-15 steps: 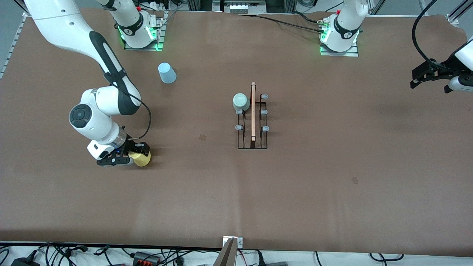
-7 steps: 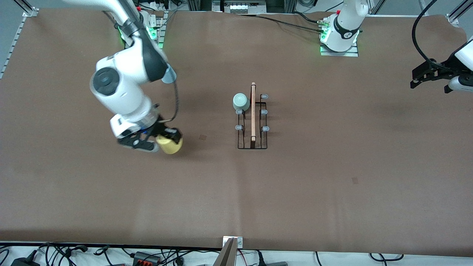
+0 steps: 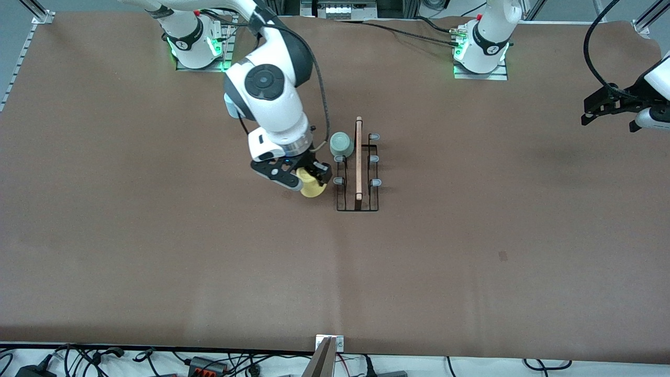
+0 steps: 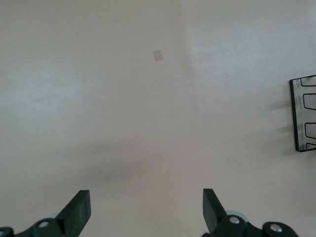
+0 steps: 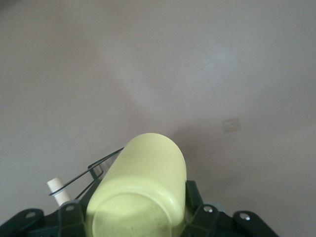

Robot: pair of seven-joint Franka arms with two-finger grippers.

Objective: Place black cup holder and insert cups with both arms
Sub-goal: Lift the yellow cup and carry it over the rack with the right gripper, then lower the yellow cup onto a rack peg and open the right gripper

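Yellow cup (image 3: 313,187) in right hand (image 3: 306,178) (beside holder (image 3: 358,173)).

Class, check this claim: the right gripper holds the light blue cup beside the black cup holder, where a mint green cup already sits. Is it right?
One error: the front view shows the right gripper shut on the yellow cup, not light blue. It is beside the black cup holder, which carries the mint green cup.
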